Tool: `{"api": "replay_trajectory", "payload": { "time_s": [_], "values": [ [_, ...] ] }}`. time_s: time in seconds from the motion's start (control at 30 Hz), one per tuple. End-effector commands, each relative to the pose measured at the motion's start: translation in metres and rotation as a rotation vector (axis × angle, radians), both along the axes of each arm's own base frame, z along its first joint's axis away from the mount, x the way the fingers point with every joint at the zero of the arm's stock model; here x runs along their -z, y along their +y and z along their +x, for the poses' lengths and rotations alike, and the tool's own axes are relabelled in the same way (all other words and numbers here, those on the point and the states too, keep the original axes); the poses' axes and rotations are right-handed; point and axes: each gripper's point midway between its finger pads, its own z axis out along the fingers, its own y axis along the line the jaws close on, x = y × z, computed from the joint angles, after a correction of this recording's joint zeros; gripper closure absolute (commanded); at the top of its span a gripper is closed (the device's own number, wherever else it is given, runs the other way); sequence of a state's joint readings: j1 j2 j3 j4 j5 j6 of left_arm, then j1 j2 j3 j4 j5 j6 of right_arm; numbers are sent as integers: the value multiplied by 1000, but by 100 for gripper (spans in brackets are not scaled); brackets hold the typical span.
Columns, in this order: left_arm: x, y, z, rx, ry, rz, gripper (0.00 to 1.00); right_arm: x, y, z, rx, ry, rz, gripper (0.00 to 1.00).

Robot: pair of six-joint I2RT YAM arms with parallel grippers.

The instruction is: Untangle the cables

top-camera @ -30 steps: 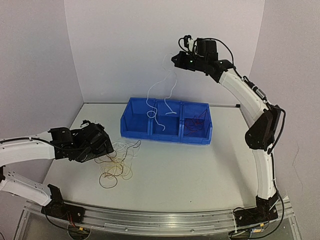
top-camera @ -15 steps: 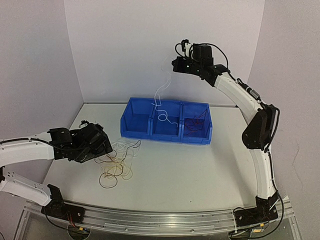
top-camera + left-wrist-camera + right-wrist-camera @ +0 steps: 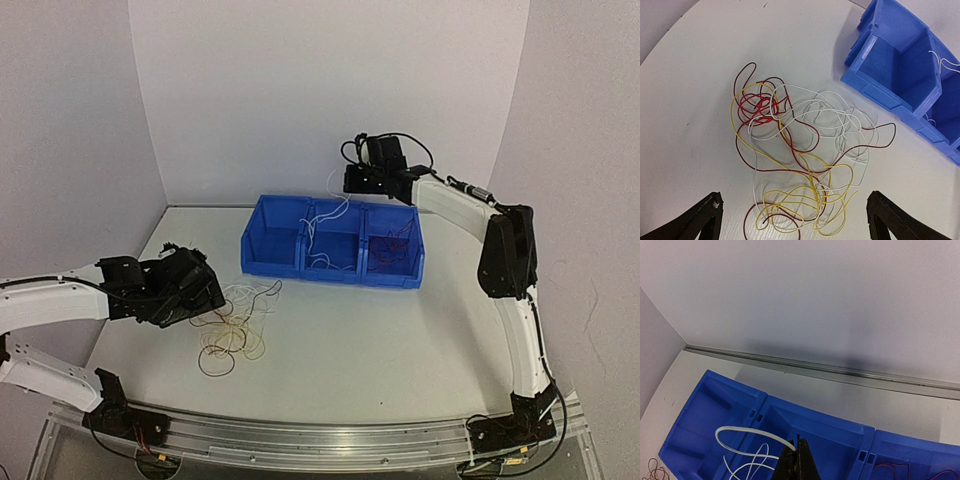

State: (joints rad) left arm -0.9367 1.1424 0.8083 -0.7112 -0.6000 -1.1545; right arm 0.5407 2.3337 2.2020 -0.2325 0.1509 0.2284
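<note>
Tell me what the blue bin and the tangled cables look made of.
Blue bin: likely moulded plastic, uniform colour, soft sheen, ribbed walls. Tangled cables: probably plastic-insulated wire, smooth coloured jackets, loose springy loops; core not visible.

The left arm (image 3: 55,300) folds back from its base and lies low and nearly level, its forearm reaching toward the right. Its black wrist tips the left gripper (image 3: 205,291) downward, and the wrist view shows the two fingers (image 3: 700,220) spread wide apart. The right arm (image 3: 520,330) stands almost upright from its base to a black elbow, then stretches its white forearm away and to the left. The right gripper (image 3: 349,180) points left and down, its fingers (image 3: 799,462) pressed together with a white cable (image 3: 747,430) nipped at their tip.
</note>
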Motion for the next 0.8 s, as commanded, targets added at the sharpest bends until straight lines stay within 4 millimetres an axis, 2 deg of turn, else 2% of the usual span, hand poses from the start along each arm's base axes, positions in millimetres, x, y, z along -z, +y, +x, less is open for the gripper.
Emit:
{"api": "replay_trajectory", "payload": {
  "time_s": [0.0,0.13,0.2,0.27,0.4,0.5,0.6,0.67,0.7,0.77],
  "values": [
    [-3,4,-2,-13,1,-13,0,-39,-13,-2,41,-88,16,100],
    [-2,5,-2,-10,8,-7,0,-21,-44,6,201,-101,-99,100],
    [-2,4,-3,-9,13,-7,0,-19,-64,9,293,-118,-167,100],
    [-1,5,-3,-10,15,-8,0,-16,-75,9,337,-126,-219,100],
    [0,4,-3,-10,17,-4,0,-19,-94,7,419,-142,-286,100],
    [0,3,-2,-8,18,-2,0,-29,-112,6,504,-170,-346,100],
    [1,2,-2,-5,19,-2,0,-35,-113,6,505,-183,-368,100],
    [2,1,-1,-4,23,-2,0,-32,-106,7,466,-178,-362,100],
    [3,1,-1,-4,24,-3,0,-30,-101,7,433,-173,-353,100],
    [4,0,-1,-2,28,-1,0,-18,-70,6,254,-147,-303,100]
  ]
}}
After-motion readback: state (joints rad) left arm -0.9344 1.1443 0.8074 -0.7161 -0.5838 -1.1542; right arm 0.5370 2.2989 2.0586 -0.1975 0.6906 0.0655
